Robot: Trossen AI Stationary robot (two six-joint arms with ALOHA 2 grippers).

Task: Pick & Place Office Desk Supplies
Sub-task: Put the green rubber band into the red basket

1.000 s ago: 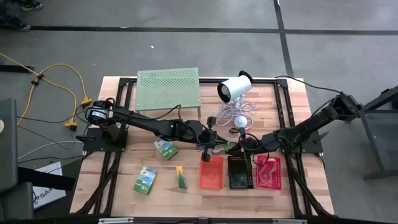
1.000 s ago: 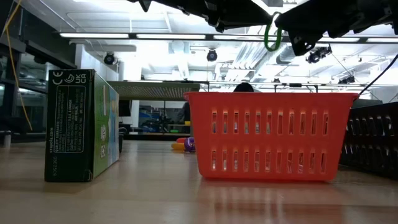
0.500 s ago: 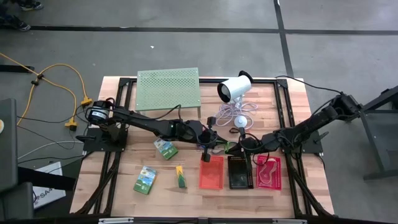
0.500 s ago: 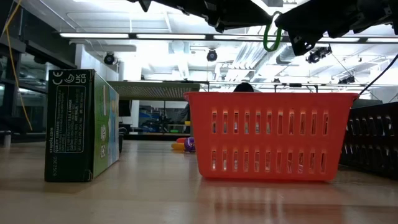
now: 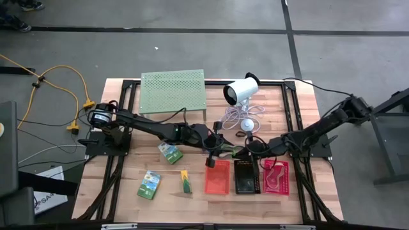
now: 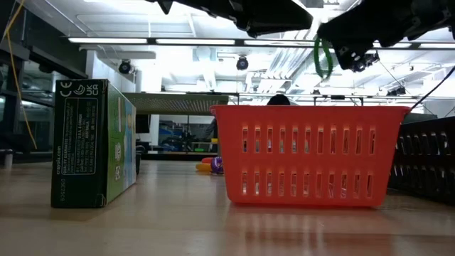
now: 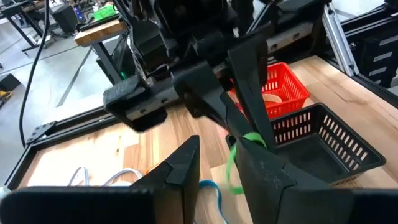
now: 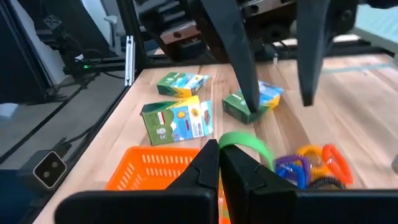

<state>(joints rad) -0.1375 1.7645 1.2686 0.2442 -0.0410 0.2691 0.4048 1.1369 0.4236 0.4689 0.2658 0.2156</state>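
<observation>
The right end effector (image 5: 245, 151) has its fingers pressed together on a green loop (image 5: 239, 151), which hangs above the back rims of the red basket (image 5: 216, 177) and the black basket (image 5: 246, 177). The left end effector (image 5: 220, 153) faces it just beside, fingers parted with the loop between them; from here I cannot tell whether they touch it. Seen level with the surface (image 5: 166, 191), the green loop (image 6: 323, 57) dangles clear above the red basket's (image 6: 306, 155) top edge.

The three baskets stand in a row near the front edge, red, black, then pink (image 5: 276, 177), sides almost touching, so there is little room between them. To their left the surface is more open: one green pack (image 5: 170, 152) lies just beside the left arm, another (image 5: 149, 184) sits toward the front corner, and a third small pack (image 5: 185, 181) lies between it and the red basket. A cluster of coloured loops (image 8: 308, 165) rests on the wood behind the baskets.
</observation>
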